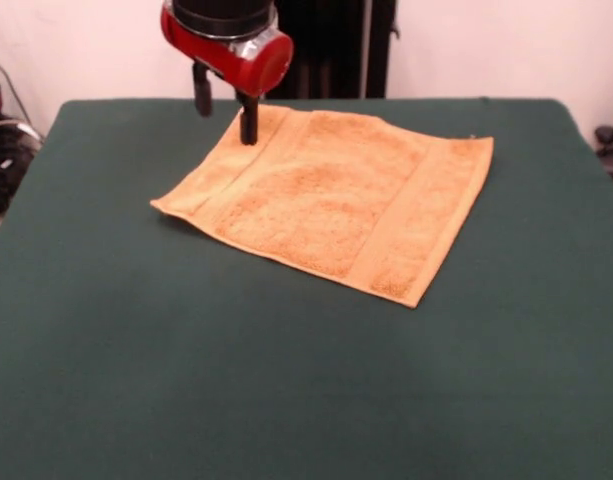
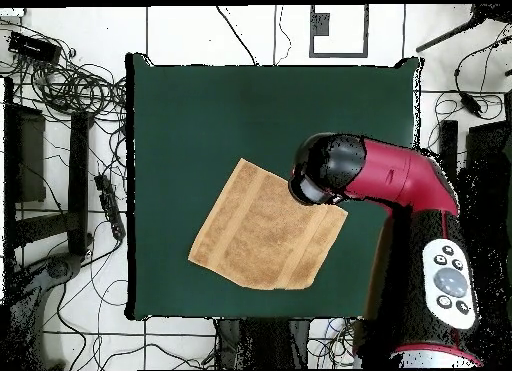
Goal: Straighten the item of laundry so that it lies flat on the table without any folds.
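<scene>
So the towel (image 1: pixel 331 203) is an orange-tan terry square, fuzzy and looped over most of its face, with a flatter woven band running just inside two opposite edges. Those bands look smoother and a touch paler than the pile between them. It lies turned like a diamond on the table (image 1: pixel 286 400), which is covered in dark green felt-like cloth, matte and much bigger than the towel. From the front it sits in the far half, about at the centre; from overhead it's near the middle, closer to the robot's edge.

Most of it looks spread out. The left corner in the front view lifts a little and throws a thin shadow under its edge, and the pile in the centre has a faint rounded ripple. The other edges look straight and lie down on the felt. I can't make out any label or writing on the towel.

The arm's last link is a glossy red cylinder with a black cap, rounded and plastic-looking. In the overhead view the arm (image 2: pixel 425 222) carries a grey oval panel with round buttons, too small to read. The gripper (image 1: pixel 225 108) hangs over the towel's far corner with its two slim black jaws apart. One of them is well above the cloth at the corner; the other is off to the side, higher up, above bare felt
</scene>
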Robot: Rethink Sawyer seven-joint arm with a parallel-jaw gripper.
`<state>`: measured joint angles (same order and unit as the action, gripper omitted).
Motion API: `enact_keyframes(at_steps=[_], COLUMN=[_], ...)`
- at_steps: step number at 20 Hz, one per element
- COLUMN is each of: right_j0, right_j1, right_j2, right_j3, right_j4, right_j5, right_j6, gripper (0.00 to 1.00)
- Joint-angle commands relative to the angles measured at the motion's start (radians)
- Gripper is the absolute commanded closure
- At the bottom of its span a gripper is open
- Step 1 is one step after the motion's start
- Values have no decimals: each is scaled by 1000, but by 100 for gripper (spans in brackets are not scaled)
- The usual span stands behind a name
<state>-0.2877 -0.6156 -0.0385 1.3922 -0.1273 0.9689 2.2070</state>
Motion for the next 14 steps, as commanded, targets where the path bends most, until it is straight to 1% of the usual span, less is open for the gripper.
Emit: enact_keyframes(at_steps=[1,4,6,8,10,14], right_j0=[-84,-195,-284,-357,-415,-517], right_j1=[-29,-73,-90,-84,-71,-28], right_j2=[241,351,451,541,614,753], right_j3=[170,230,269,291,308,356], right_j4=[39,94,140,183,189,162], right_j5=[-99,-212,-232,-237,-259,-389], right_j6=[-264,-295,-346,-357,-359,-321], gripper=[0,0,0,0,0,0])
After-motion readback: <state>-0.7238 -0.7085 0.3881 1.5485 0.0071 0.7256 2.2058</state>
